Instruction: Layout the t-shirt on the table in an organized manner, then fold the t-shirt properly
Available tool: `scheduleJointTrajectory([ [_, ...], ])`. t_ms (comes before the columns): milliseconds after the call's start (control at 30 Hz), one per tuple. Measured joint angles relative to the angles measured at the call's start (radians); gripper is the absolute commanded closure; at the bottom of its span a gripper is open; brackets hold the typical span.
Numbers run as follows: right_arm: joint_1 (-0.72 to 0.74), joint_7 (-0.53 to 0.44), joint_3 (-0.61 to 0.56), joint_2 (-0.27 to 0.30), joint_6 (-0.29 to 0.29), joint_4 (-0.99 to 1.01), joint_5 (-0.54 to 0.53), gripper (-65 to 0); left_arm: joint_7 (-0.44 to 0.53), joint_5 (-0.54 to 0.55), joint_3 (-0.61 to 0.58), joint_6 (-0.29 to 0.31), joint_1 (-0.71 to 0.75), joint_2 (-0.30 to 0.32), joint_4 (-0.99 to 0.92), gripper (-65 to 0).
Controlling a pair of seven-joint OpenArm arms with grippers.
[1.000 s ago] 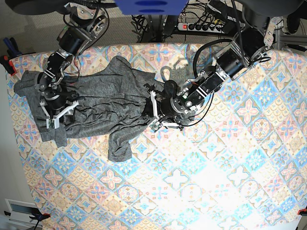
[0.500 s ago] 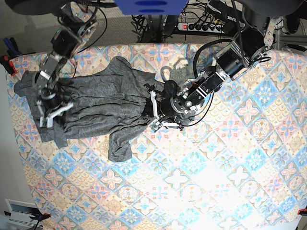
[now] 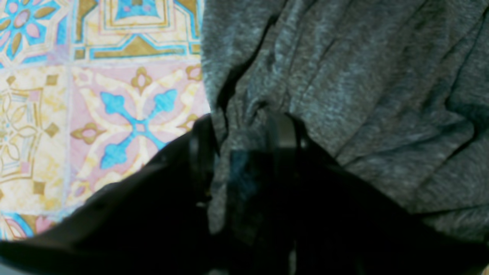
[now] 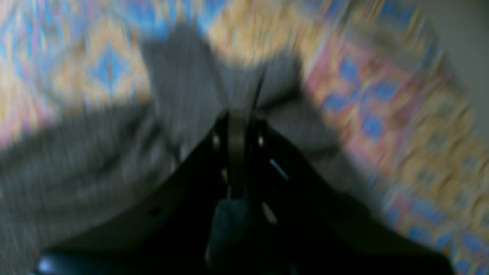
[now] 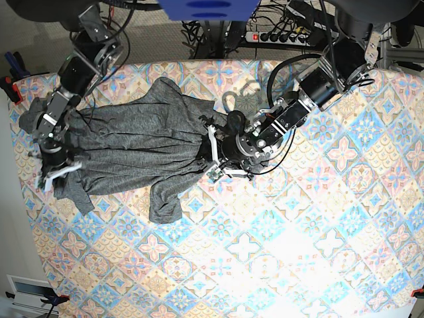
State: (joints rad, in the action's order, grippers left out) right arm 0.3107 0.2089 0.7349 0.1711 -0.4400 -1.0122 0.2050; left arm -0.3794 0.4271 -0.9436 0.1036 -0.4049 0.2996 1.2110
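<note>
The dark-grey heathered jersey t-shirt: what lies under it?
Under the dark-grey heathered jersey t-shirt lies the pastel tile-pattern table, visible all around it. The patterned cloth directly beneath is covered, so anything there cannot be seen.

Surface: table (image 5: 278, 265), pastel diamond-and-medallion tile-pattern cloth in blue, pink, cream | Lying on it: t-shirt (image 5: 132, 142), heathered dark grey, rumpled and bunched, spread across the far left part up to the left edge | Sleeve: one hangs toward the near edge

T-shirt (image 5: 126, 146) on table (image 5: 298, 218), between right gripper (image 5: 56, 173) and left gripper (image 5: 213, 154).
</note>
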Motion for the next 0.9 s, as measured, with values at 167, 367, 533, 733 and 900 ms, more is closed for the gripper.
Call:
scheduleJointTrajectory([
  [167,-0.013,0.069,0.001,0.001,0.043,-0.008,0.004,-18.7,-0.059,0.0,0.044,0.009,0.022,0.006,0.104,-22.4],
  [367,-0.019,0.11,0.001,0.021,0.037,-0.106,0.004,-24.4,-0.046,-0.001,0.181,0.013,0.041,-0.001,0.299,-24.9],
  [533,-0.069,0.102,0.001,0.029,0.037,-0.206,-0.003,-24.0,-0.092,-0.001,0.198,0.011,0.068,0.002,0.355,-33.7],
  [733,-0.144,0.107,0.0,0.023,0.035,-0.243,0.003,-24.1,-0.287,-0.005,0.329,0.017,0.185,0.021,0.481,-41.1],
  [900,-0.221,0.109,-0.001,0.021,0.034,-0.287,0.0,-24.0,-0.372,-0.005,0.34,0.09,0.24,0.134,0.593,-35.1],
])
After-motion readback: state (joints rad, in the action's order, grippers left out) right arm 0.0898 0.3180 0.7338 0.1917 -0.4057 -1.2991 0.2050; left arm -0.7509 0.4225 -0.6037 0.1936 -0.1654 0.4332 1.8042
